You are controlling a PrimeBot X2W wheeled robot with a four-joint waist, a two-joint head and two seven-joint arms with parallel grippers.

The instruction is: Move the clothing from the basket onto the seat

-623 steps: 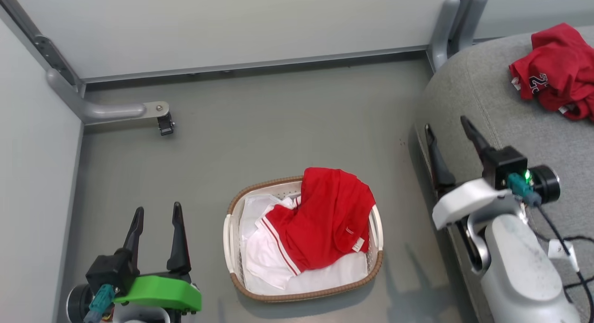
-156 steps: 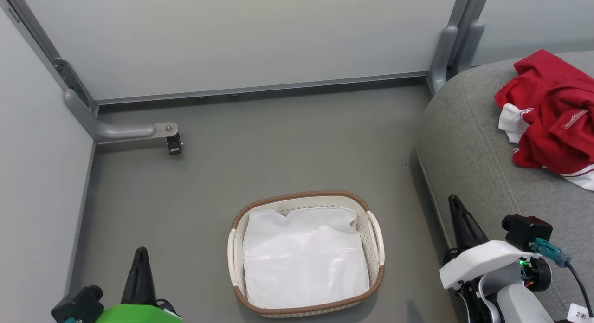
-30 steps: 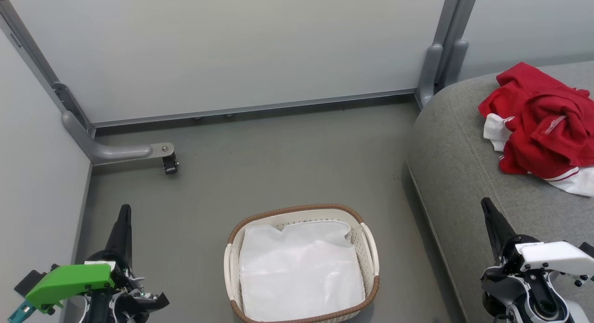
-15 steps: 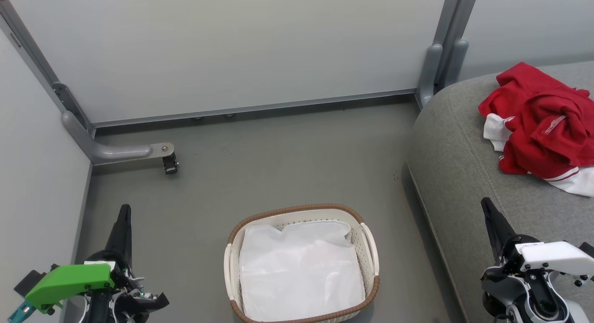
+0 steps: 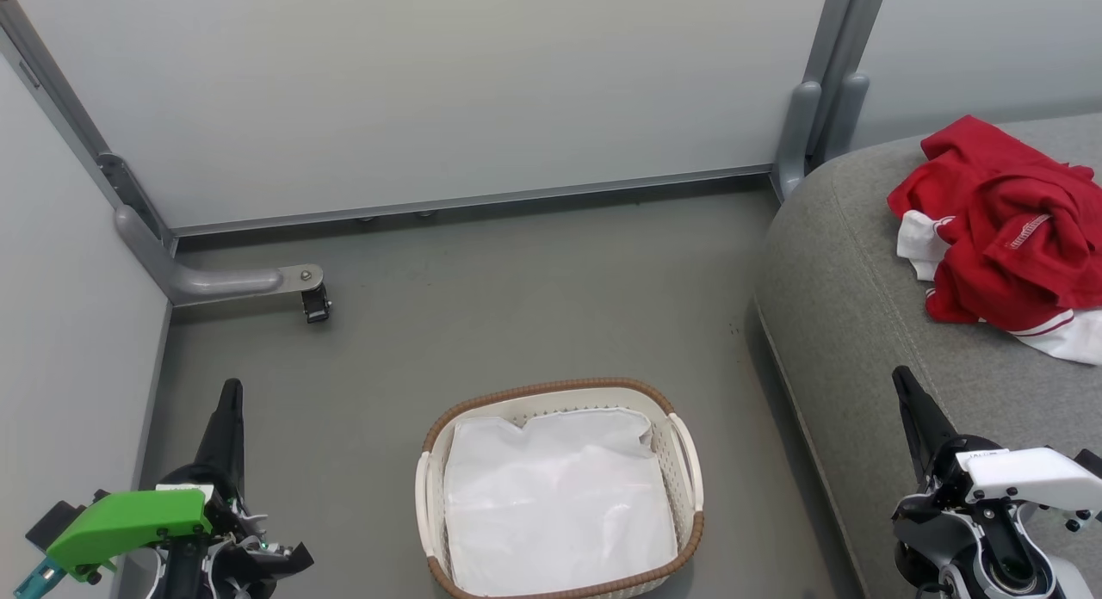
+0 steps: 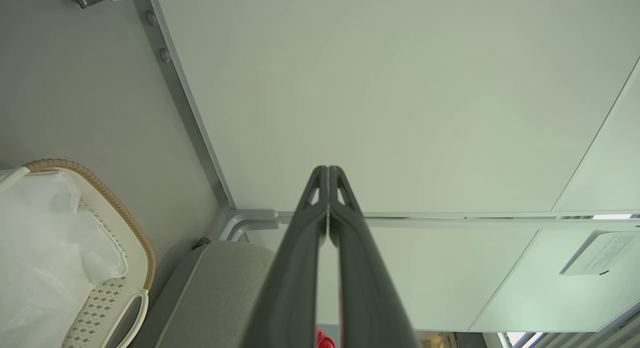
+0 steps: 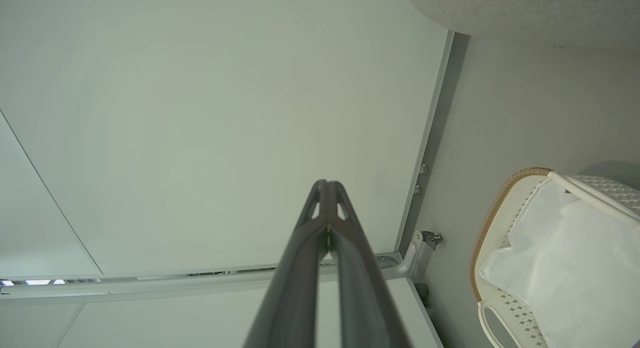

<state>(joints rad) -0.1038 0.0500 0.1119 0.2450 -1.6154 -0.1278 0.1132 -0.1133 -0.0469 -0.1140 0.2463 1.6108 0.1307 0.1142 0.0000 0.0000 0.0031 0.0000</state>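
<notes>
The left gripper (image 5: 229, 397) and the right gripper (image 5: 906, 385) are both hanging empty, fingers pressed together. Between them the basket (image 5: 551, 385) is sitting on the floor (image 5: 516, 306), holding a white sheet (image 5: 560, 496); the clothing (image 5: 999, 229) is lying heaped on the seat (image 5: 852, 306).

The bright red sports garments (image 5: 999, 229) with white trim lie bunched in one crumpled heap on the large grey woven-fabric seat cushion (image 5: 852, 315). The heap sits ahead of the jaws of the right gripper (image 5: 904, 382), off to their right and well apart from them. A white fold shows at its left edge and a white-striped hem at its near edge. The seat's rounded edge, with its stitched seam, runs just left of those jaws. The cream perforated plastic basket (image 5: 551, 385), with a brown woven rim and two side handles, stands upright between those jaws and the jaws of the left gripper (image 5: 230, 392), well apart from both. A flat white sheet (image 5: 560, 504) lines it.
</notes>
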